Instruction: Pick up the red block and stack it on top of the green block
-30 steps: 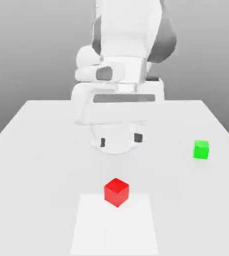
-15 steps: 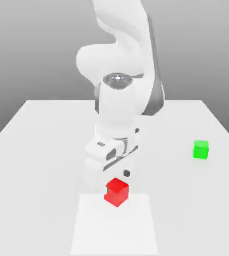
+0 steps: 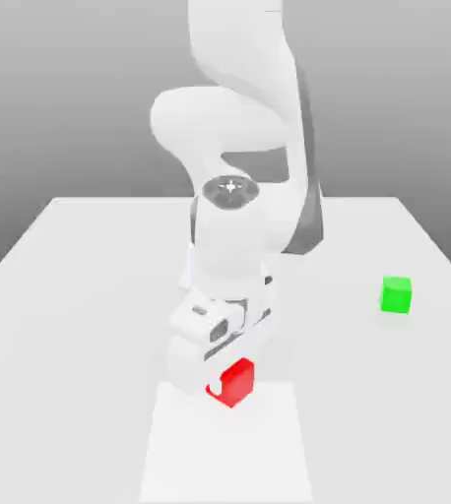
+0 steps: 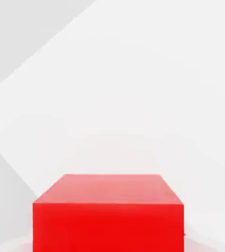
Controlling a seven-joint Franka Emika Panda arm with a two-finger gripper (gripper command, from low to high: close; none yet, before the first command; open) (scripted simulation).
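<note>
pincer [image 3: 231, 366] on red block [image 3: 235, 383], green block [image 3: 397, 294] apart

The gripper [image 3: 227, 369] has descended and closed on the red block [image 3: 237, 384].

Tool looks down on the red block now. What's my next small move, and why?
Probably a short straight lift. The tool is shut on the red block, which still sits on the table. The green block stands apart toward the exterior view's right, with nothing on it, so raise the red one clear before carrying it across.
</note>
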